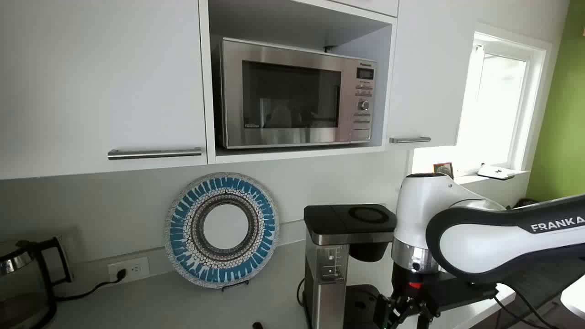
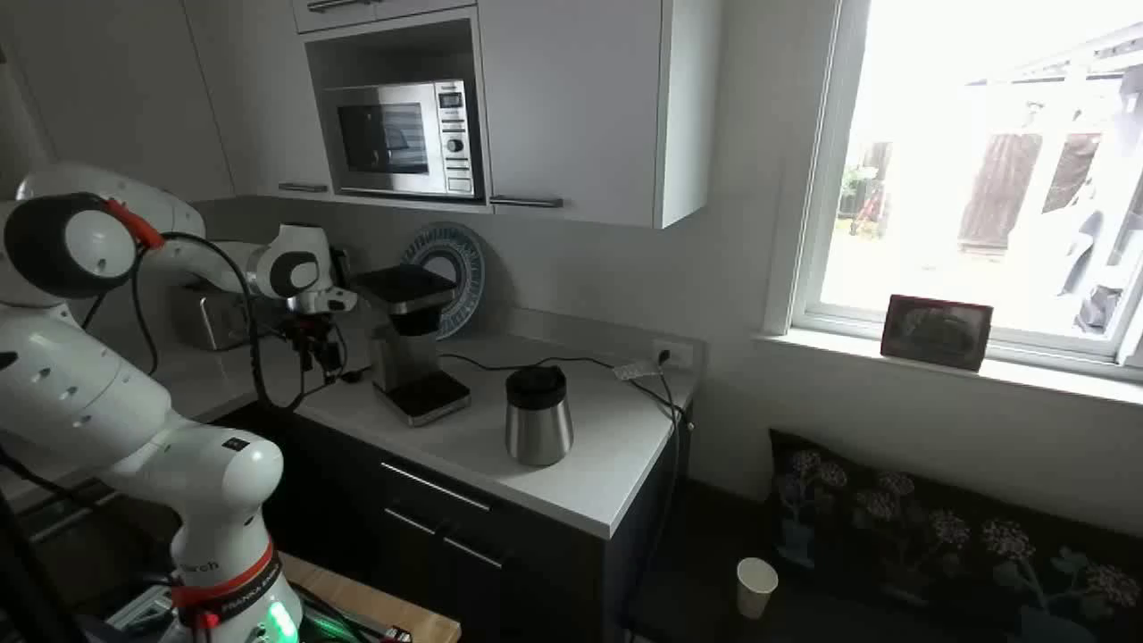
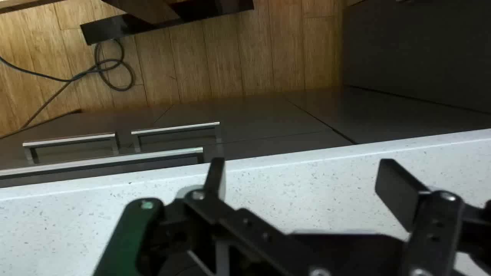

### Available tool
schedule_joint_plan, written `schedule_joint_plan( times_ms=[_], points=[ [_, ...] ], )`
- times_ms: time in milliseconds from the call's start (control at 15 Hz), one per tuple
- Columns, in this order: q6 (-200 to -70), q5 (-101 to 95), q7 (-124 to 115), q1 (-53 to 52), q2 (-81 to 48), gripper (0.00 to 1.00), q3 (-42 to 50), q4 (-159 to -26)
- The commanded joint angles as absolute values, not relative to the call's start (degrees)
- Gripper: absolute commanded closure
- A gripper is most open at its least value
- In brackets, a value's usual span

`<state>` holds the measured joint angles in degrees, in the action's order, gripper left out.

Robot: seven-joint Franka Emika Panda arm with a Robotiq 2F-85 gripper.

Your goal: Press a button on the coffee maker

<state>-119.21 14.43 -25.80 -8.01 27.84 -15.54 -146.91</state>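
Speckled white bench, glossy Franka arm, boxy coffee maker.
The arm, smooth white and black, hangs over the bench; a steel microwave sits above it; the coffee maker stands on the bench near the arm, black and silver, flat-topped; the black, flat-faced jaws are spread wide; lettering on the arm reads "FRANKA".

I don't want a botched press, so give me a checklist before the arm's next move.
1. Coffee maker upright on the counter: ok.
2. Tool free of objects: ok, nothing between its fingers.
3. Tool shut, likely better for pressing: not ok, it's open.
4. Button located: cannot tell, none shows clearly.
5. Steel jug on the coffee maker's base: not ok, standing apart.
6. Power on: cannot tell.
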Motion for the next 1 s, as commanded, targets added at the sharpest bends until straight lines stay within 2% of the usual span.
schedule_joint_plan(
  times_ms=[0,400,933],
  points=[
    [-119.1,14.2,-25.9,-8.3,27.8,0.00,-15.2,-146.9],
    [-119.1,13.0,-26.7,-6.9,26.5,0.00,-14.8,-147.1],
    [-118.5,11.0,-17.9,-0.6,20.8,0.00,-5.3,-149.2]
  ],
)
